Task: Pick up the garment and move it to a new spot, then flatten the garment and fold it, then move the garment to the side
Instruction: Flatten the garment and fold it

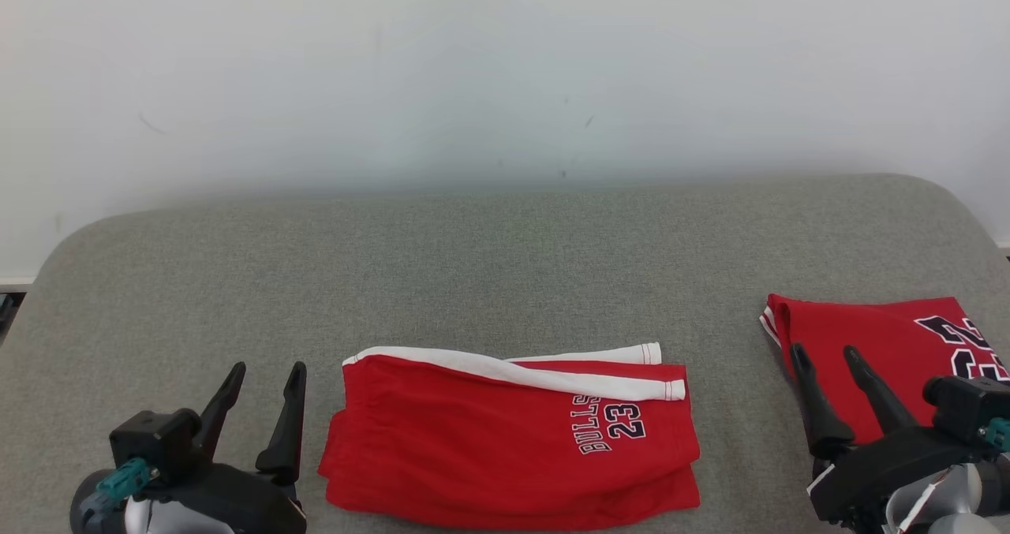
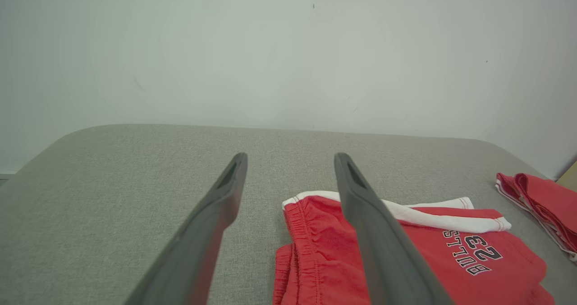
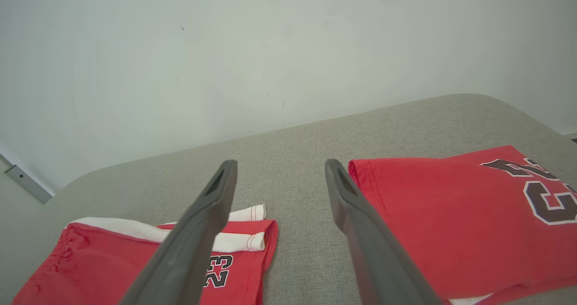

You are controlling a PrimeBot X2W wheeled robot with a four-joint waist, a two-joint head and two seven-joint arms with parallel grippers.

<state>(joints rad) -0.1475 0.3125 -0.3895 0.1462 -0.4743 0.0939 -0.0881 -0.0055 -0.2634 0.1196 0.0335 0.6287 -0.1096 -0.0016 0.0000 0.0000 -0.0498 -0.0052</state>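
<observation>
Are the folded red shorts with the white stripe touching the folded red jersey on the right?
Apart. The head view shows bare grey cushion between the folded red shorts and the folded red jersey.

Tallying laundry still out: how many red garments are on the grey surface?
2. Folded red shorts lie front and centre; a folded red jersey lies at the far right, partly behind the right hand. Any others would be out of frame.

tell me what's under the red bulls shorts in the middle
The red shorts rest on the grey cushioned surface. Their own lower folded layers peek out at the left and right edges. Anything between or beneath those layers is covered.
</observation>
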